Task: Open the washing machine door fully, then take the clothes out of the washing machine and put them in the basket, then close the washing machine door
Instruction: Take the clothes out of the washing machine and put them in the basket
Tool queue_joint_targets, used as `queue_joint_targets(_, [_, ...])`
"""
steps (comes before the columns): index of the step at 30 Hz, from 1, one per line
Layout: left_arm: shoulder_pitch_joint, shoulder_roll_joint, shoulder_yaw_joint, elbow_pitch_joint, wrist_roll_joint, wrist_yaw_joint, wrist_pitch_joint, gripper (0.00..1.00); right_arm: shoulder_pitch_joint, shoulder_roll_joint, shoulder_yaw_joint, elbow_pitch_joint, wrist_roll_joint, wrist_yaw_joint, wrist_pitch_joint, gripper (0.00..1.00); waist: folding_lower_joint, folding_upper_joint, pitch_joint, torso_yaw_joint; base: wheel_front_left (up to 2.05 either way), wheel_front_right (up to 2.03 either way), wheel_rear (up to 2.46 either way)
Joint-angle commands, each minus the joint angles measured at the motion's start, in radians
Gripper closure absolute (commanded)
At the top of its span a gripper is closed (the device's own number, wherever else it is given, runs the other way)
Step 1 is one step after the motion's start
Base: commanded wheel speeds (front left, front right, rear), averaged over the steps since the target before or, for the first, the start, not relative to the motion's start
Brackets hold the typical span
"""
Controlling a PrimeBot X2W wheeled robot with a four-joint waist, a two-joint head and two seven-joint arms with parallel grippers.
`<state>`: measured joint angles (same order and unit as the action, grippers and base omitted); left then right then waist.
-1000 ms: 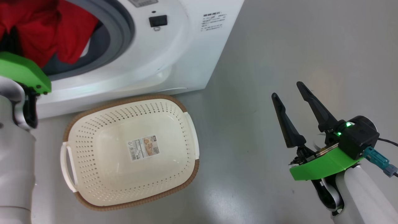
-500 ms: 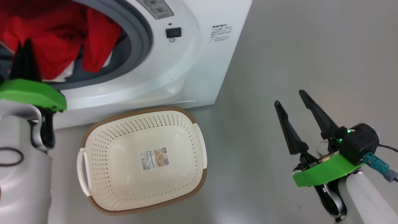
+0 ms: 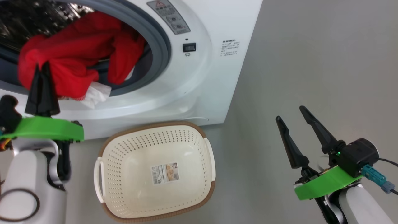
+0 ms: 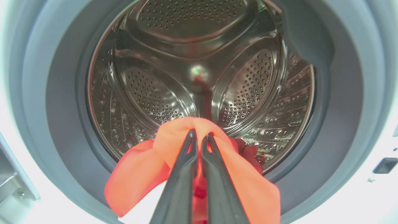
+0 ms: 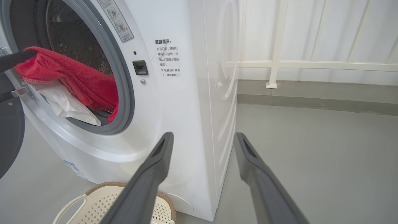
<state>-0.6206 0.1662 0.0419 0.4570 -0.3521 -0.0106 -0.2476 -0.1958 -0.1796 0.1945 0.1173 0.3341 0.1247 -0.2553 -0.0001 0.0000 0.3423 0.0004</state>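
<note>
The washing machine (image 3: 199,84) stands open, its grey rubber ring (image 3: 163,49) and steel drum (image 4: 192,40) exposed. The red clothes (image 3: 77,53) hang out over the ring's lower lip, a white patch (image 3: 93,93) lying on the front panel. My left gripper (image 3: 42,67) is shut on a fold of the clothes (image 4: 136,177) at the drum mouth. The cream basket (image 3: 161,124) sits on the floor just below the opening, nothing in it but its paper label. My right gripper (image 3: 289,113) hovers open over the floor to the right. The door's black rim (image 5: 9,140) shows at the far left.
Grey floor (image 3: 311,62) stretches to the right of the machine (image 5: 186,109). A white railing (image 5: 279,62) and a wall stand behind it. The basket's edge (image 5: 102,202) shows below my right gripper (image 5: 202,135).
The head camera has shifted, sliding the scene down and right. My left gripper has drawn back from the drum, pulling the red clothes out over the ring. The right gripper has moved a little.
</note>
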Motion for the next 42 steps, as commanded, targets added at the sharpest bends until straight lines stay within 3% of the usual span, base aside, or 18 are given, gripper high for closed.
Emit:
queue_joint_targets(1, [0.03, 0.036, 0.03, -0.069, -0.001, 0.013, 0.001, 1.0, 0.014, -0.007, 0.015, -0.019, -0.008, 0.006, -0.006, 0.0, 0.0001, 0.0, -0.034, 0.014, 0.0, 0.0, 0.0])
queue_joint_targets(13, [0.219, 0.042, 0.008, -0.462, 0.033, 0.083, 0.124, 1.0, 0.058, -0.005, 0.025, -0.011, -0.002, 0.006, -0.006, 0.0, 0.0001, 0.0, -0.119, 0.021, 0.0, 0.0, 0.0])
queue_joint_targets(18, [0.287, 0.054, -0.015, -0.683, 0.08, 0.126, 0.209, 1.0, 0.069, -0.001, 0.024, -0.017, 0.007, 0.006, -0.006, 0.0, 0.0001, 0.0, -0.13, 0.02, 0.0, 0.0, 0.0])
queue_joint_targets(24, [0.332, 0.044, -0.043, -0.824, 0.095, 0.152, 0.282, 1.0, 0.06, 0.006, 0.024, -0.025, 0.003, 0.006, -0.006, 0.0, 0.0001, 0.0, -0.103, 0.02, 0.0, 0.0, 0.0])
queue_joint_targets(31, [0.375, 0.007, -0.069, -0.753, 0.052, 0.148, 0.283, 1.0, 0.029, 0.012, 0.034, -0.027, 0.004, 0.006, -0.006, 0.0, 0.0001, 0.0, -0.041, 0.004, 0.0, 0.0, 0.0])
queue_joint_targets(42, [0.374, -0.039, -0.125, -0.494, 0.032, 0.129, 0.241, 1.0, -0.001, 0.003, 0.021, -0.039, 0.004, 0.006, -0.006, 0.0, 0.0001, 0.0, 0.049, -0.021, 0.0, 0.0, 0.0])
